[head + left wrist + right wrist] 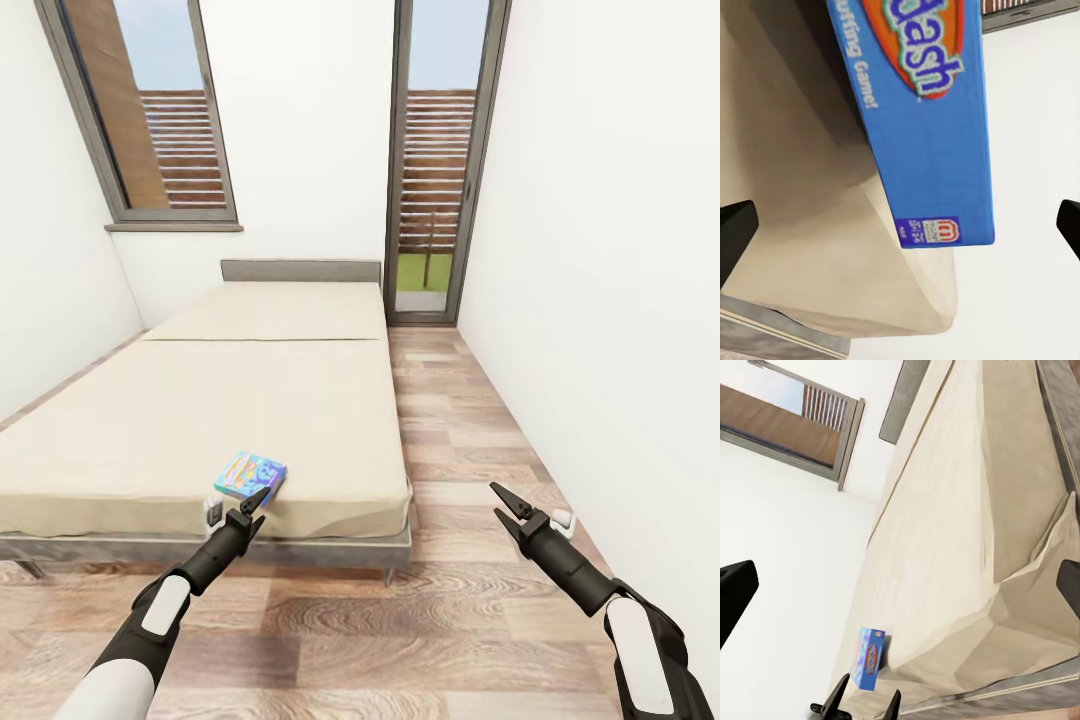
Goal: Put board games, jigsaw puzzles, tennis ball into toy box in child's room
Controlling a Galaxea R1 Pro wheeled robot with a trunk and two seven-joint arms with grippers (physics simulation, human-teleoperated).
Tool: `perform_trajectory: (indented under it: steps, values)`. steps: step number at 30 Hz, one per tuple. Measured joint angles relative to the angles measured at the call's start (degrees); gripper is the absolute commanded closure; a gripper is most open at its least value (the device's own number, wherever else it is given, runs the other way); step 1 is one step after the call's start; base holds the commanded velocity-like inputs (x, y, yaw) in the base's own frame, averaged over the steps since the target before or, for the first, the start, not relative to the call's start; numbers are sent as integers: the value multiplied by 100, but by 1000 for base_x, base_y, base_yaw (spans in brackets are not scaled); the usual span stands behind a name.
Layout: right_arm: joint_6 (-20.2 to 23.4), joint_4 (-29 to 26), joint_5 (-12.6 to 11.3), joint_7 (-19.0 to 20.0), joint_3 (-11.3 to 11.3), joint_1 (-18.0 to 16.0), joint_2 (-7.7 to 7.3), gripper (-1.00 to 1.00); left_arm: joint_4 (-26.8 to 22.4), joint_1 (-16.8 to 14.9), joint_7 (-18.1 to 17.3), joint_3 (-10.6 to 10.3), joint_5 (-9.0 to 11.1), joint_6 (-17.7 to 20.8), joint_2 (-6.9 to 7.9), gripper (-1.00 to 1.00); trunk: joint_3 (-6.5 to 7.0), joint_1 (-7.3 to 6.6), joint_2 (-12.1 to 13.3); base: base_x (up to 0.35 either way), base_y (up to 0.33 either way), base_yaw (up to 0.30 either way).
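Observation:
A blue board game (251, 474) with a cartoon cover lies flat on the cream bed (200, 410), close to the mattress's front edge. My left gripper (255, 503) hovers open just in front of the box and a little below it. In the left wrist view the blue board game (922, 127) looms close between the spread fingers of the left gripper (900, 229). My right gripper (503, 505) stands open over the wood floor to the right of the bed, holding nothing. The right wrist view catches the board game (870, 658), the bed (960, 532) and the left gripper (864, 701) from the side.
A grey headboard (300, 270) backs the bed against the far white wall. A window (150, 110) sits at the back left and a tall glass door (440, 160) at the back right. A strip of wood floor (470, 420) runs between the bed and the right wall.

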Motion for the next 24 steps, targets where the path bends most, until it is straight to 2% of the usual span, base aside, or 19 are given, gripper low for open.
perform_trajectory:
  steps: [5, 24]
  values:
    - [9, 0, 0, 0, -1, 0, -1, -100, 0, 6, 7, 7, -60, 10, 4, -100, -2, 0, 0, 25, 0, 0]
    - [11, 0, 0, 0, -9, 0, -2, -100, 0, 6, 7, 6, -61, 10, 4, -100, -2, 0, 0, 1, 0, 0]
